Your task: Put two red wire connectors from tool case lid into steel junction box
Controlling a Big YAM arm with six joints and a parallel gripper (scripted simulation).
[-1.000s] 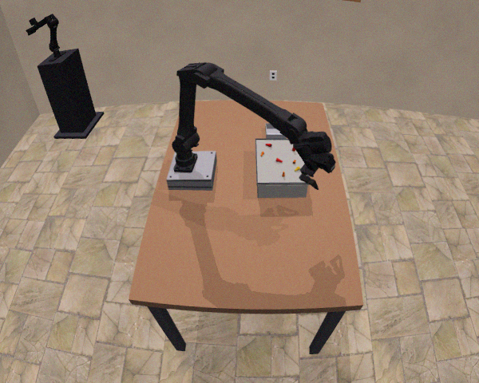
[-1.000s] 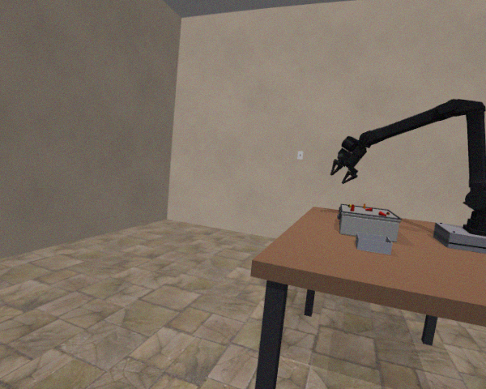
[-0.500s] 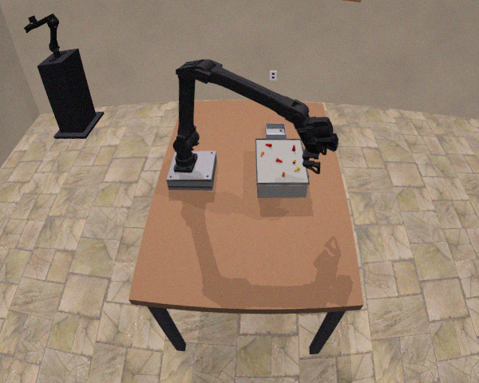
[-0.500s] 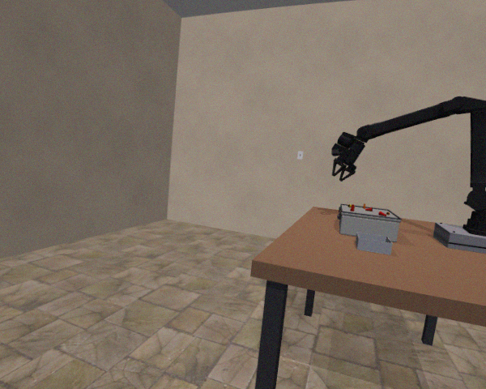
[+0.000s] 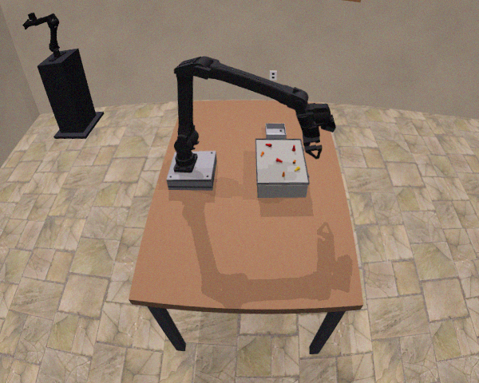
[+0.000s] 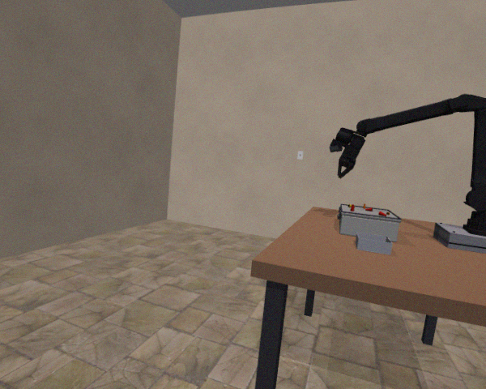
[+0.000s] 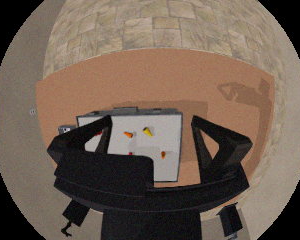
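The tool case point(image 5: 282, 190) point(image 6: 368, 226) stands on the table, with loose wire connectors on its pale lid. Three red connectors lie there in the top view: one at the back left point(image 5: 268, 144), one at the back right point(image 5: 294, 148) and one near the middle point(image 5: 279, 159). The small steel junction box point(image 5: 275, 136) point(image 6: 373, 244) stands beside the case, at its back in the top view; its top is open. My gripper point(image 5: 313, 152) point(image 6: 343, 171) point(image 7: 151, 119) is open and empty, high above the case. Its body hides part of the lid in the wrist view.
Orange connectors point(image 5: 262, 153) point(image 5: 294, 162) point(image 5: 283, 174) and a yellow one point(image 5: 297, 168) point(image 7: 148, 132) lie among the red ones. The arm's base plate point(image 5: 190, 183) stands left of the case in the top view. A second arm on a black pedestal point(image 5: 68, 92) stands off the table.
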